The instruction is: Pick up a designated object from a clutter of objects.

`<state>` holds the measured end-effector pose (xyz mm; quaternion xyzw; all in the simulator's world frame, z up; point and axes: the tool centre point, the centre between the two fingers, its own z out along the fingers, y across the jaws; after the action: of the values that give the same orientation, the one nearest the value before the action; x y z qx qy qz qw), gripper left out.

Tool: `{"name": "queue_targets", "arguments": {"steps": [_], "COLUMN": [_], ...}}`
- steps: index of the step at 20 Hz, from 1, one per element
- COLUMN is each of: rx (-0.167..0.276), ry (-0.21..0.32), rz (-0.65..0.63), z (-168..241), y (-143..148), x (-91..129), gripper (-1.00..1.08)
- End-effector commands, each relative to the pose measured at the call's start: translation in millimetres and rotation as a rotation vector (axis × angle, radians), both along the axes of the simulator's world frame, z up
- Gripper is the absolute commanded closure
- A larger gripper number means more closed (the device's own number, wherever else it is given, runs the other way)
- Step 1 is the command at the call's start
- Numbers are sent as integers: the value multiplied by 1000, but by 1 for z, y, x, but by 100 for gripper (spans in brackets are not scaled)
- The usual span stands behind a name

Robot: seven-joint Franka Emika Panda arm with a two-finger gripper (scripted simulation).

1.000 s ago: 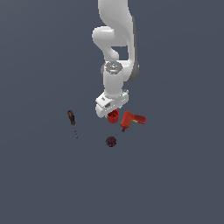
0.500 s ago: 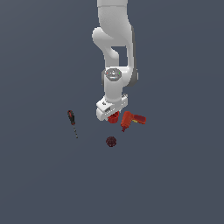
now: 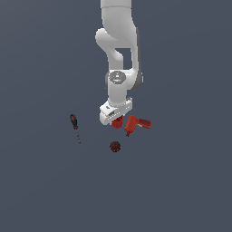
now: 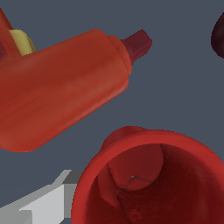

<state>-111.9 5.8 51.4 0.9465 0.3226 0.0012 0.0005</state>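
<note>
The small red cup stands upright next to the red-orange power drill, and my gripper has come down right over it, hiding part of it in the exterior view. In the wrist view the red cup fills the lower right of the picture, its hollow inside and rimmed lip showing. One grey finger stands just outside the cup's wall, well off centre, so the jaws look open. The other finger does not show. The power drill lies close beside the cup.
A dark maroon ball lies on the grey floor a little nearer the camera than the cup; the ball's edge also shows in the wrist view. A black-and-red-handled screwdriver lies apart, towards the exterior view's left.
The hand has come lower onto the red cup over the last second. The drill, ball and screwdriver have not moved.
</note>
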Motion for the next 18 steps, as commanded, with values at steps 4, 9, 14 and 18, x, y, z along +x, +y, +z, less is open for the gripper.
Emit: {"name": "queue_targets", "arguments": {"steps": [4,9,14,18], "rx": [0,0,1,1], "ry": [0,0,0,0], "rz": [0,0,0,0], "z": [1,11,31,55], "y": [-1,-6,-18,-32], "x": [0,1,4,7], "gripper": [108,108,108,108]}}
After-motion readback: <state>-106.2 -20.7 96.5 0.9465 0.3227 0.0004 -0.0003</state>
